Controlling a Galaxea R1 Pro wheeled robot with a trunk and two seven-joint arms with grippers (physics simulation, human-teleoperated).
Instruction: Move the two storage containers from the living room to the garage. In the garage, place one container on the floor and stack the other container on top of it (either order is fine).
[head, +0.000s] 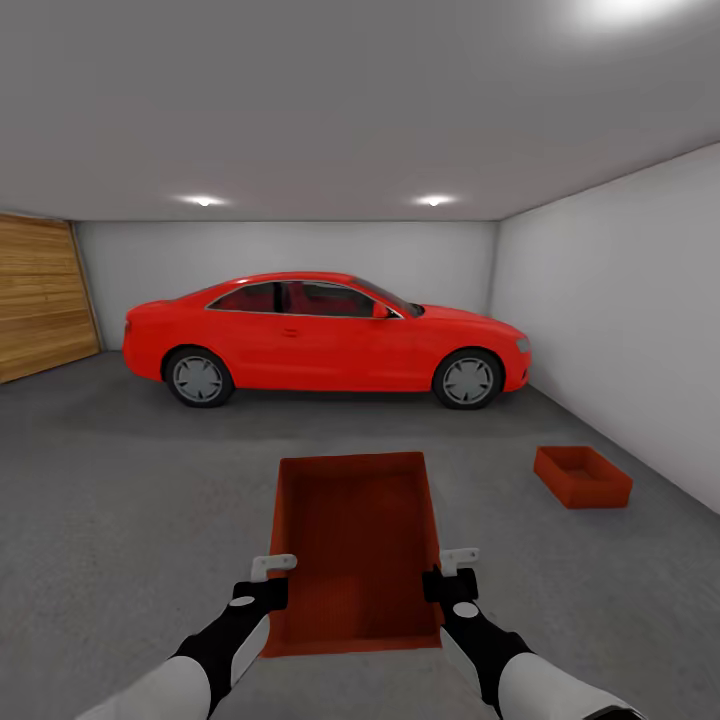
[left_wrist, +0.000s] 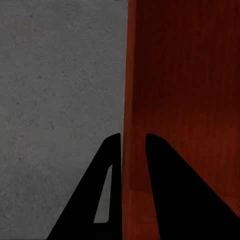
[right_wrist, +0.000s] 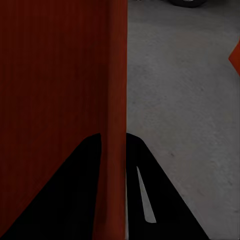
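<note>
carried storage container (head: 355, 545) held above the grey concrete floor (head: 120, 520) of the garage, its long axis pointing ahead toward the red car (head: 325, 338); the left gripper (head: 262, 580) is clamped over its left wall and the right gripper (head: 447, 572) over its right wall, each wall pinched between two fingers in the wrist views. the second storage container (head: 583, 476) rests on the floor ahead and to the right, near the white side wall (head: 620, 320), on the right arm's side, so the stacking move likely calls for travelling forward and rightward
</note>
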